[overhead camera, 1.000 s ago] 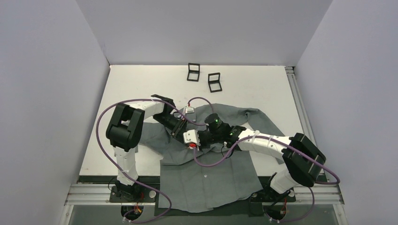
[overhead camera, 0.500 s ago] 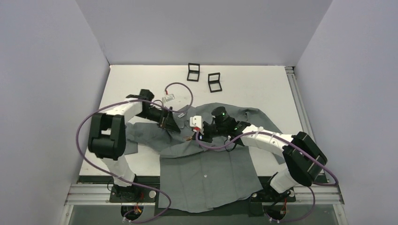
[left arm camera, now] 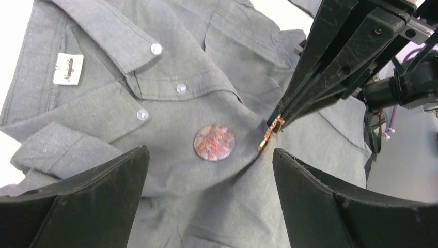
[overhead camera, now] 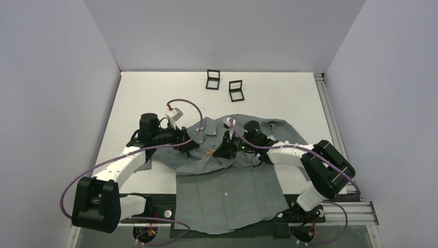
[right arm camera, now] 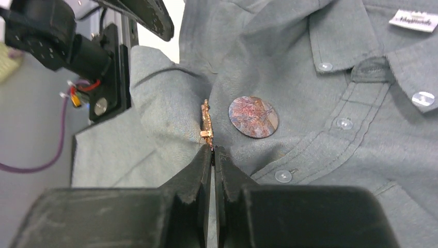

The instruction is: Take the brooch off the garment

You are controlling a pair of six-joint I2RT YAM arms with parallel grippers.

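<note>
garment [left arm camera: 206, 62]: plain grey | brooch [left arm camera: 214, 142]: mottled reddish-brown | clasp [right arm camera: 206, 121]: coppery | buttons [left arm camera: 181, 88]: white | label [left arm camera: 68, 68]: white

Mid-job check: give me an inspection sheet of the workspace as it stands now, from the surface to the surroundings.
Surface: white table, with the shirt spread over its near half.
Job's things: garment lies front up. The brooch sits below the collar, with a copper-coloured piece beside it where the fabric ridges up.
Clutter: two black boxes at the far edge, apart from the shirt.
Grippers: left gripper is open, held just short of the brooch. Right gripper is shut on the copper-coloured piece.
Cables: purple cables loop off both arms; none crosses the brooch.
Surroundings: plain walls and a metal rail.
</note>
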